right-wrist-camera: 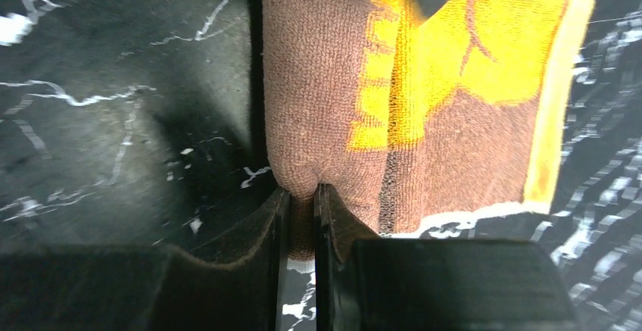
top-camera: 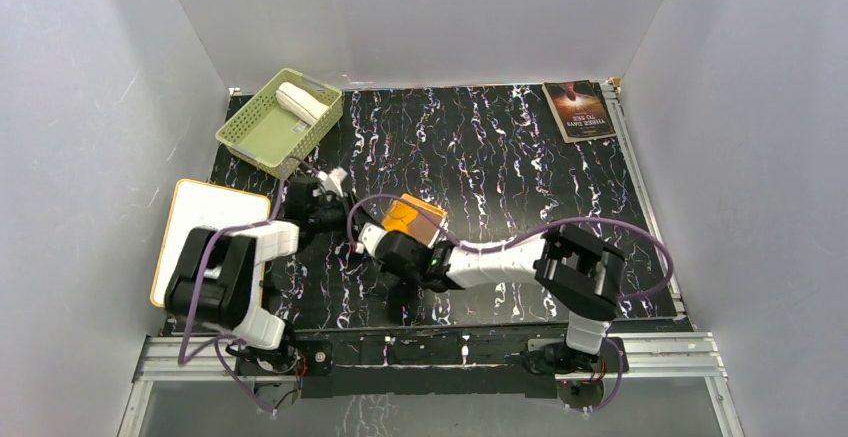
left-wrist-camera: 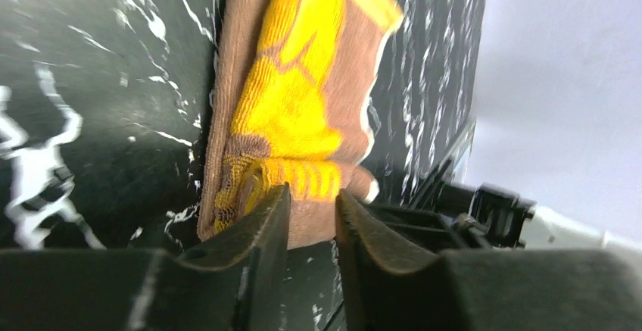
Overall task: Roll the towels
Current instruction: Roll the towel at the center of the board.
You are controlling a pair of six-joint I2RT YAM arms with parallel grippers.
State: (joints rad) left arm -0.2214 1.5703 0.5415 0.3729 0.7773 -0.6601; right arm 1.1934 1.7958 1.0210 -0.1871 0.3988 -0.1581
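Our right jaws pinch the brown fold of the yellow towel (right-wrist-camera: 454, 81); our left jaws stand slightly parted at its opposite end. It lies on the desk (top-camera: 520, 147) between both arms. We should roll both ends evenly and tightly.

Black, white-veined counter (top-camera: 520, 137) boxed in by pale grey walls (top-camera: 420, 17).
Walls rise behind the counter and at both its sides; an aluminium rail (top-camera: 660, 352) runs along its near edge.
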